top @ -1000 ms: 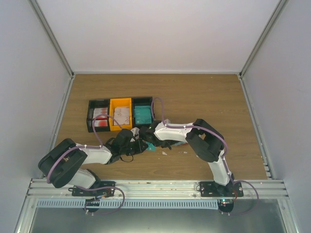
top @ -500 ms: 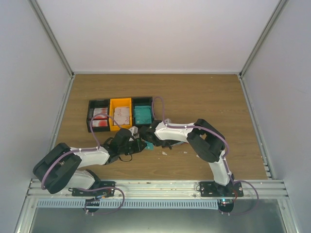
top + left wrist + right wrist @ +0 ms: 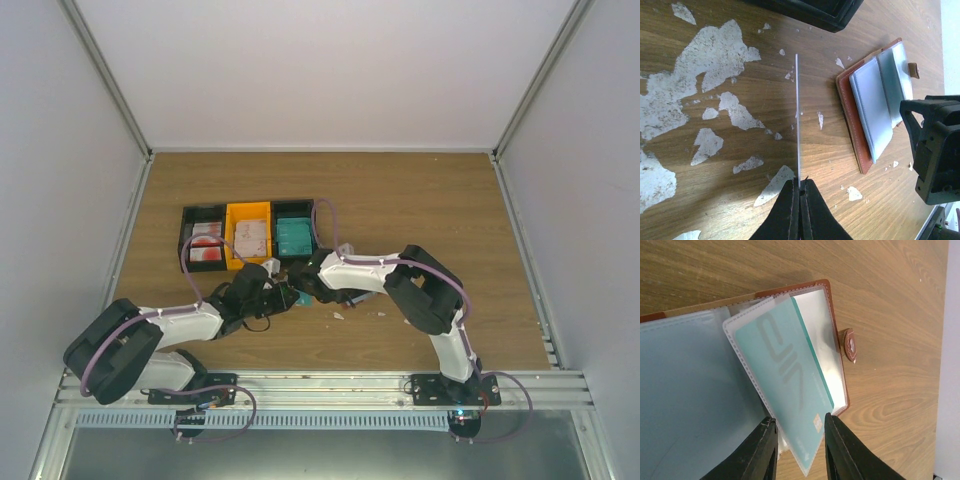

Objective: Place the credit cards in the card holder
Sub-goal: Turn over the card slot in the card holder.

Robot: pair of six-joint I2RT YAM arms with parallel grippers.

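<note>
Narrowing over the last second, the right jaws now stand apart astride a free corner of a clear pocket of the holder [image 3: 832, 315], in which a teal card [image 3: 785, 370] is already seated; nothing is seen clamped between them. The left arm has been shifted slightly, its jaws closed on a second card [image 3: 798, 120] that is held edge-on near the holder's long brown edge, not touching it. One card is thus judged lodged and the next staged. The held card's colour cannot be told from the left wrist view; the filled pocket is shown only by the right wrist view. From above, the holder is largely hidden under both wrists, with the bins [image 3: 247, 235] just beyond it.
</note>
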